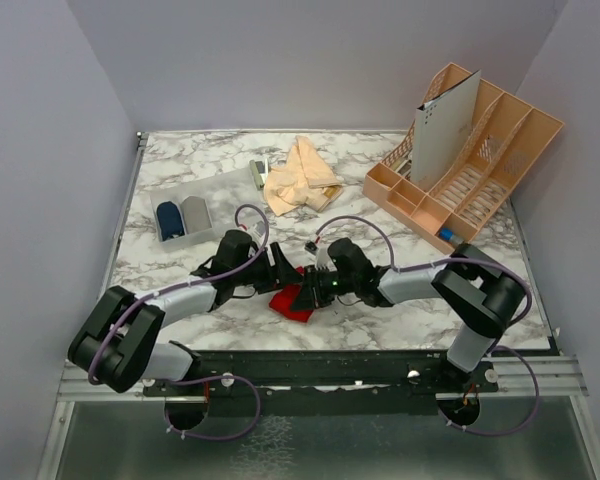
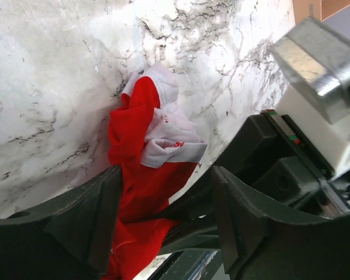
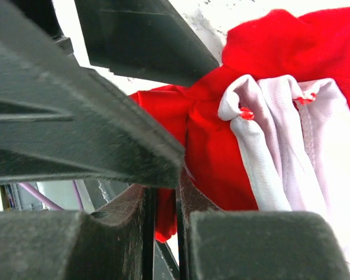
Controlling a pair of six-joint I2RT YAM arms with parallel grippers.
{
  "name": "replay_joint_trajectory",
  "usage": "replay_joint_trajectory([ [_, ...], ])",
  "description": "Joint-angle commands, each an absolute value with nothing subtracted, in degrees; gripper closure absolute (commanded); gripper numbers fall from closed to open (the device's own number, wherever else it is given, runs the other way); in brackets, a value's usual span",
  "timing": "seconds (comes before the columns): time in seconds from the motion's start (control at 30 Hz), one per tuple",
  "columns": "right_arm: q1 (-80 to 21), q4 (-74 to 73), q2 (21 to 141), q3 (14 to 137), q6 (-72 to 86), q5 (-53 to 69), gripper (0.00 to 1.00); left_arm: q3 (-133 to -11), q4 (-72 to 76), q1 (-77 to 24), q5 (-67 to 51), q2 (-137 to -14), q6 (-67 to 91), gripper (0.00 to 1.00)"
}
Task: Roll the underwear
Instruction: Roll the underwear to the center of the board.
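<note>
**A:** Where's the red underwear?

**B:** It's bunched on the desk near the front edge, between both hands, and isn't a tidy roll yet. The right hand is pinched narrow on a red fold. The left hand stands wide, straddling the cloth.

**A:** So it's mid-roll?

**B:** I'd judge so. Next, the left hand should close on the loose edge and turn it over while the right anchors.

Marble-patterned table boxed in by 3 plain lilac-grey walls; soft, even light; black rail along near edge.
</note>
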State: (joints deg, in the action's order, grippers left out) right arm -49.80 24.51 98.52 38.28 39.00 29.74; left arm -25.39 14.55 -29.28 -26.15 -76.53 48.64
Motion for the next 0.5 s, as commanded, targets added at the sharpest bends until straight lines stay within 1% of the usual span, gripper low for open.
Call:
replay_joint_trajectory([
  [0.0, -49.6, 21.9, 103.6, 36.3, 41.4, 26.9, 0.99, -24.9, 14.1, -29.4, -24.6, -72.9, 47.8, 0.33],
  [0.07, -48.8, 25.9, 105.1, 34.4, 44.3, 28.1, 1.00, -24.5, 10.7, -29.4, -21.9, -70.4, 47.0, 0.32],
  [0.17, -47.9, 28.7, 107.1, 33.4, 47.3, 29.1, 1.00, -25.0, 5.4, -29.4, -18.3, -67.0, 45.2, 0.21],
  [0.23, -47.9, 28.9, 107.6, 33.3, 48.5, 28.6, 1.00, -25.4, 2.5, -29.4, -16.3, -65.1, 44.3, 0.16],
  [0.33, -47.7, 28.5, 108.1, 33.1, 49.3, 27.9, 1.00, -26.0, -1.8, -29.3, -13.9, -62.4, 43.1, 0.11],
  [0.47, -47.1, 28.3, 109.0, 33.0, 49.9, 27.9, 0.99, -25.5, -8.6, -29.3, -11.2, -57.9, 43.9, 0.09],
])
